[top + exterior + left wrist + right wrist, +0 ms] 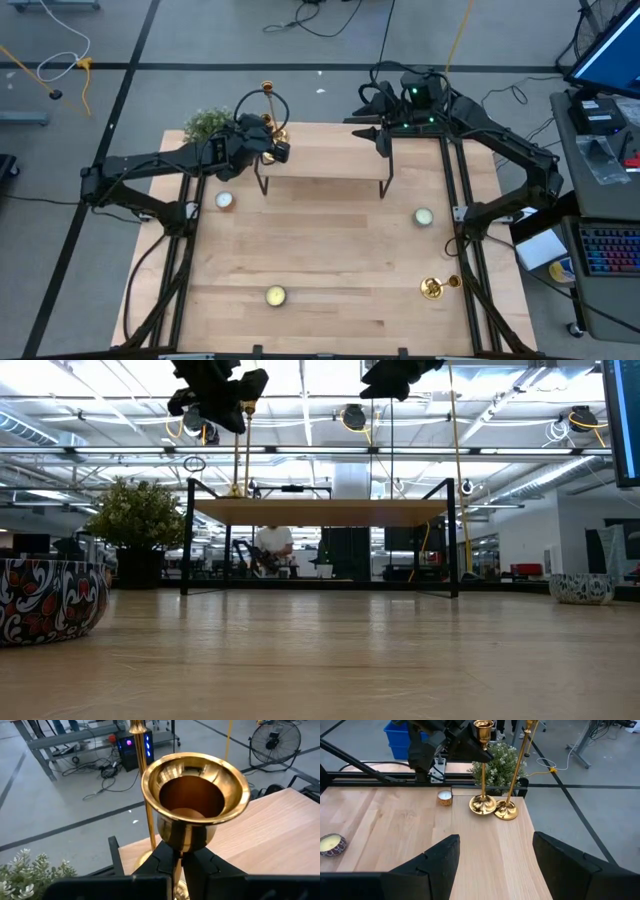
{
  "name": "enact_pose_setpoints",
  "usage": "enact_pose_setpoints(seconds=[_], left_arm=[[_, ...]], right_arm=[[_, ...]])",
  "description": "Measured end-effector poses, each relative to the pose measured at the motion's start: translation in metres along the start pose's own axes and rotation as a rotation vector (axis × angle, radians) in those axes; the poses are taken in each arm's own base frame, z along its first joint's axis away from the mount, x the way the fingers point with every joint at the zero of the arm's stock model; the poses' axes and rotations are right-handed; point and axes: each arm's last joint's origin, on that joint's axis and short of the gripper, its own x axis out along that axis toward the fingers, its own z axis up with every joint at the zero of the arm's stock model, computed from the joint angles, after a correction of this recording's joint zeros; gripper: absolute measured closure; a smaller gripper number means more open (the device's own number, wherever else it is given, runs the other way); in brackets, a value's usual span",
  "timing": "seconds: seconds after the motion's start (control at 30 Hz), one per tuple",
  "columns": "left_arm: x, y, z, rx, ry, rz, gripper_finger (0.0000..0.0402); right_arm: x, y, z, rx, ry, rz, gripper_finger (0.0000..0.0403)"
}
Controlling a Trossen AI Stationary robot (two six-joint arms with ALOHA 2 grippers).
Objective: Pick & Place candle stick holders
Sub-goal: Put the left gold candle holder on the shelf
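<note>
Where polished brass flares into a cup, left end effector (179, 865) clamped on slender candlestick (195, 795) stem, right end effector (495, 862) partly open.

Shiny gold holders (482, 775); pale wood bench (330, 260); green plant (207, 124) at upper left. Tin (45, 600) patterned black, white and red. Both arms are black; bin (402, 737) blue.

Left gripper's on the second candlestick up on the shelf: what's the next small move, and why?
Probably open the left gripper and lift clear: the candlestick it grips stands upright, its base apparently resting on the raised shelf beside the taller candlestick. A third candlestick lies on the table.
</note>
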Motion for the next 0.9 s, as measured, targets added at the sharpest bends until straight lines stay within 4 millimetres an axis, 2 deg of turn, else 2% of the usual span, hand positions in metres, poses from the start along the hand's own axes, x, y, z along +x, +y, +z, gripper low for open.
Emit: enact_pose_setpoints(seconds=[0.37,0.9], left_arm=[[0.0056,-0.0041,-0.0074,0.002,0.041,0.007,0.0387],[0.006,-0.0048,-0.0074,-0.008,0.041,0.002,0.0377]], right_arm=[[0.0,0.0,0.0,0.0,0.0,0.0,0.0159],[0.0,0.0,0.0,0.003,0.0,0.0,0.0158]])
